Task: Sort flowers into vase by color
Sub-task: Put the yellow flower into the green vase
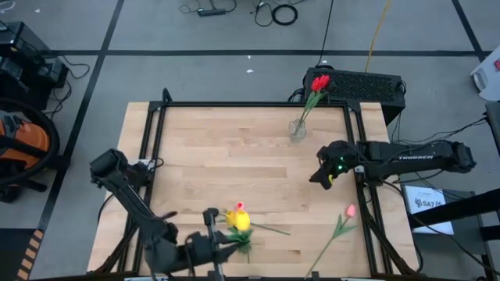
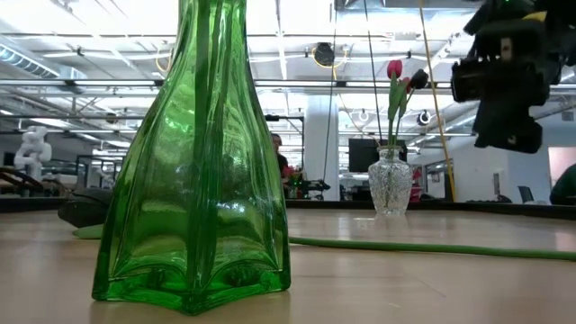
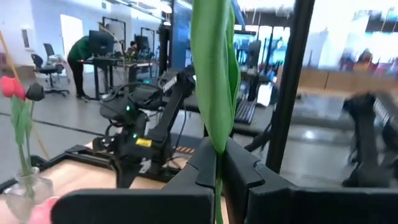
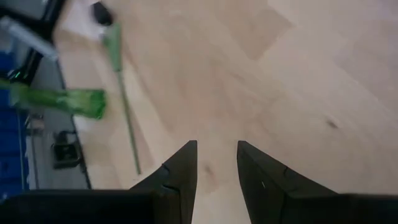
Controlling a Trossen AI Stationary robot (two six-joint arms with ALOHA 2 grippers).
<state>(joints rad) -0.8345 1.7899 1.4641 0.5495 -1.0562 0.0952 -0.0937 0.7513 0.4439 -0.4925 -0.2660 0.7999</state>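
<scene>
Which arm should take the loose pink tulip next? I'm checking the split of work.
Right, probably: the right gripper hangs open near the pink tulip, while the left gripper is shut on a green stem.

The desk (image 1: 234,148) is pale blond wood inside a black frame. On it a clear glass vase (image 1: 298,129) holds red tulips (image 1: 319,83) on green stems, and a bright green glass vase (image 2: 195,180) stands near a yellow tulip (image 1: 239,220). A pink tulip (image 1: 351,211) has a green stem, a black-headed one (image 4: 101,12) likewise, and both arms are dark.
</scene>
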